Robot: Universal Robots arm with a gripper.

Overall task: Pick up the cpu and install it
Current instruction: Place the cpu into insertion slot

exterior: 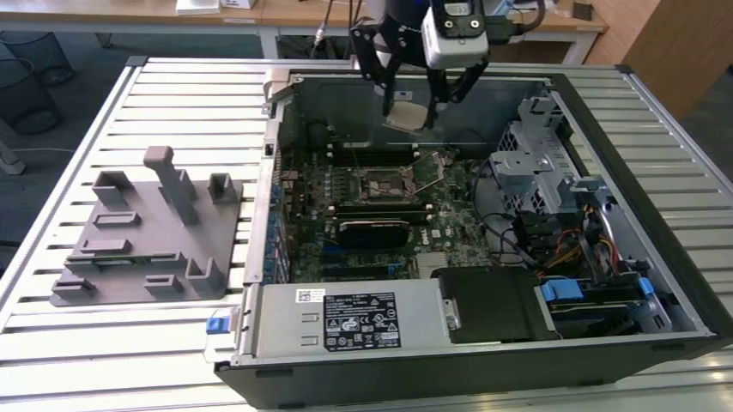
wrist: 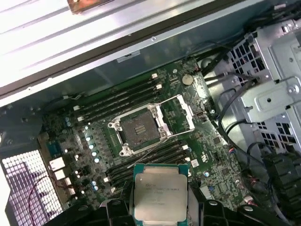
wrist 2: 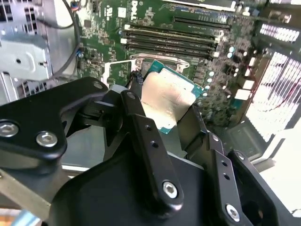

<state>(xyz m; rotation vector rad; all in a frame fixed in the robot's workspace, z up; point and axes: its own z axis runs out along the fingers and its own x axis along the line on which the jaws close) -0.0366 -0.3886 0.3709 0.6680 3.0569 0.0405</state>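
You've got the open computer case [exterior: 481,215] lying on the slatted table [exterior: 149,86], and the grey fixture tray [exterior: 143,236] sits beside it, on the exterior view's left. Inside, the green motherboard [exterior: 447,215] faces up. Look at the first wrist view: there's the socket [wrist: 139,129], metal frame swung back, opening bare, with dark memory slots [wrist: 120,101] running along both sides of it. On the exterior view's right stands the metal drive cage [exterior: 533,159], with cables [exterior: 504,227] looping between it and the board, and the power supply [exterior: 343,319] lies along the near wall.

Now the cpu [exterior: 408,116]. It's up in the air, clear of the board, hanging over the far part of the case and well apart from the socket. The gripper [exterior: 413,110] is pinching it by two opposite edges. In the second wrist view the black fingers [wrist 2: 141,127] clamp either side of the chip, which sits tilted with its pale top showing.

Your arm comes in from above, wrist low over the case's far wall, gripper pointing down into the case.
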